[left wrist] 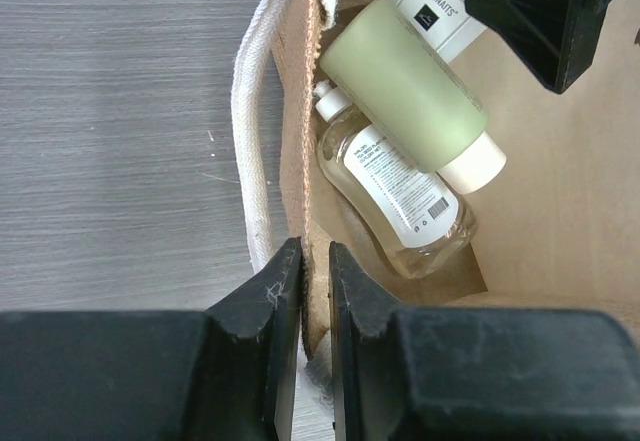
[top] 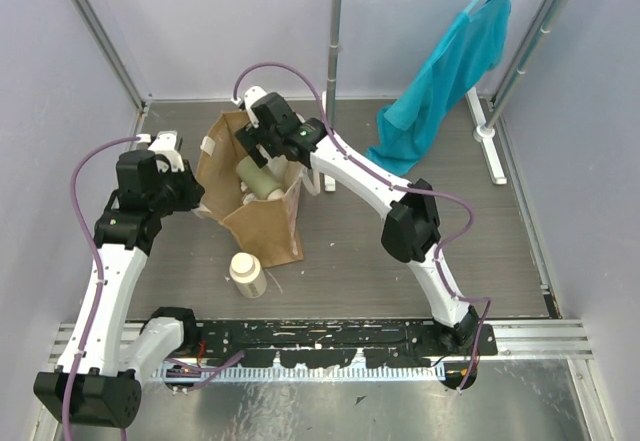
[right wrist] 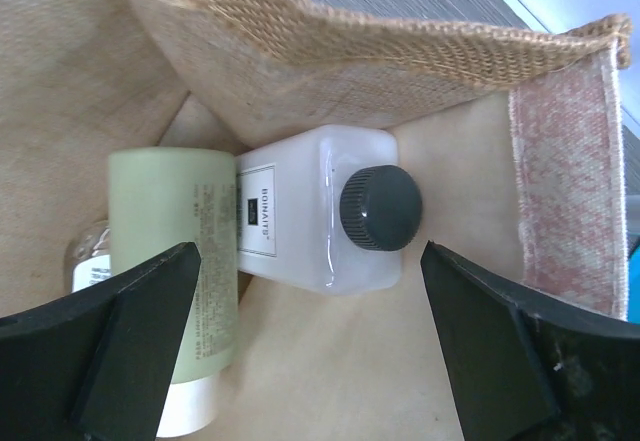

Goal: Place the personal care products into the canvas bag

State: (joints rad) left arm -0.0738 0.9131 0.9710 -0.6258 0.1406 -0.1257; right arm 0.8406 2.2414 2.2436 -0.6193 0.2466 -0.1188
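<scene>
The tan canvas bag point(top: 262, 223) stands upright on the table, mouth open. My left gripper point(top: 197, 198) is shut on its left rim point(left wrist: 316, 261), next to the whitish strap handle point(left wrist: 250, 151). My right gripper point(top: 253, 149) is open and empty inside the bag's mouth, its jaws wide apart point(right wrist: 308, 261) over the white rectangular bottle with dark cap point(right wrist: 320, 223). The olive-green bottle point(left wrist: 402, 86) and the amber clear bottle point(left wrist: 398, 196) lie beside it in the bag. The cream round bottle point(top: 247, 274) is on the table in front of the bag.
A teal cloth garment point(top: 447, 71) hangs from a metal rack point(top: 335, 31) at the back right. Purple walls close in both sides. A black rail point(top: 320, 336) runs along the near edge between the arm bases.
</scene>
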